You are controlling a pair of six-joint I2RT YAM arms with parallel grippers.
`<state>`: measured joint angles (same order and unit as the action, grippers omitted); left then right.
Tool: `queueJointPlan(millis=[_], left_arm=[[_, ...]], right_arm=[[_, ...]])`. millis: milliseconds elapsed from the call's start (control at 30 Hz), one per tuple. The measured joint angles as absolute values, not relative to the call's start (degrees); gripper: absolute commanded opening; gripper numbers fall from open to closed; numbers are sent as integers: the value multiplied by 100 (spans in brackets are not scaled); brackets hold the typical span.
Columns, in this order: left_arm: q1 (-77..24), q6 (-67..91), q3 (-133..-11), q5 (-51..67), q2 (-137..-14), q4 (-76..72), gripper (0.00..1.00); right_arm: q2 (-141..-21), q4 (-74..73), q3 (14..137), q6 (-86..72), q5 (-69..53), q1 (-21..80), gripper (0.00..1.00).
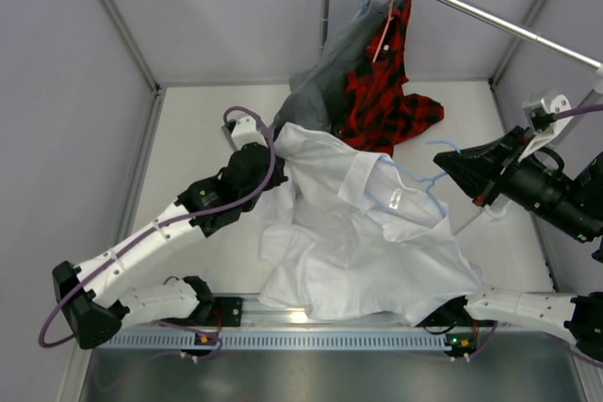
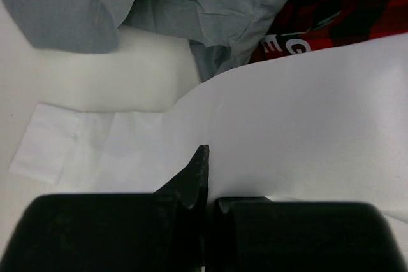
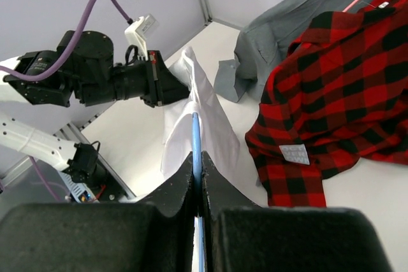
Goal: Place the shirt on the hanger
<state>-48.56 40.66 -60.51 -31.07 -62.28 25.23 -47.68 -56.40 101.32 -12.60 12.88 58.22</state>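
The shirt point(image 1: 367, 242) lies crumpled across the middle of the desk point(image 1: 207, 138), white and heavily creased, its collar turned up towards the far side and its lower hem reaching the near edge by the arm bases. From where I stand, the left fingers point(image 1: 273, 159) are at its far left corner, and the left wrist view shows them point(image 2: 205, 160) pressed together with a fold of white cloth point(image 2: 306, 125) pinched between them. In the right wrist view that corner rises from the desk in a steep peak point(image 3: 204, 103).

The hanger point(image 1: 429, 184), thin and light blue, sits at the right side of the shirt, partly over the collar area, with its hook pointing towards the right arm. The right fingers point(image 1: 443, 167) are closed narrowly on it; the right wrist view shows the blue wire point(image 3: 196, 135) running straight out from between the two black tips point(image 3: 199, 169) towards the raised cloth.

Behind the shirt, a grey garment point(image 1: 325, 82) and a red-and-black plaid shirt point(image 1: 382, 82) hang from a metal rail point(image 1: 471, 7), the plaid one on a pink hanger point(image 1: 386, 25). Their lower parts spill onto the far end of the desk, touching the white shirt's top edge
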Motion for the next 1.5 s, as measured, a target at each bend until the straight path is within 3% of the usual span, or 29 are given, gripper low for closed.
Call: queueJointPlan(millis=[167, 233, 300, 333, 600, 767, 1000, 1267, 1500], left_arm=[[-4541, 4383, -6158, -2727, -6508, 2790, 0], [-4519, 4359, -6259, -2628, -6569, 2908, 38], [-4488, 4193, -6455, -2475, -6619, 3094, 93], [-4482, 4099, -6571, -2397, -6630, 3144, 99], [-4462, 2821, -7832, -1584, -6272, 3317, 99], [-4436, 1090, -9520, 541, -6632, 3286, 99], [-4451, -322, -11681, 3826, -8259, 3146, 99], [-4453, -510, -11135, 6088, -9144, 3503, 98], [-4611, -484, -10836, 7188, -9157, 3588, 96]], right_arm=[[-4897, -5645, 10134, -1253, 1299, 5822, 0], [-5000, -5634, 10141, -1238, 1297, 5822, 0], [-5131, -5634, 10228, -1208, 1299, 5822, 0], [-5192, -5621, 10287, -1199, 1299, 5822, 0], [-5415, -5693, 10678, -1205, 1358, 5822, 0], [-5395, -5881, 10975, -1146, 1017, 5822, 0], [-4886, -6337, 10709, -1111, 110, 5822, 0], [-4431, -6438, 10473, -1155, -209, 5822, 0], [-4440, -6455, 10328, -1179, -287, 5822, 0]])
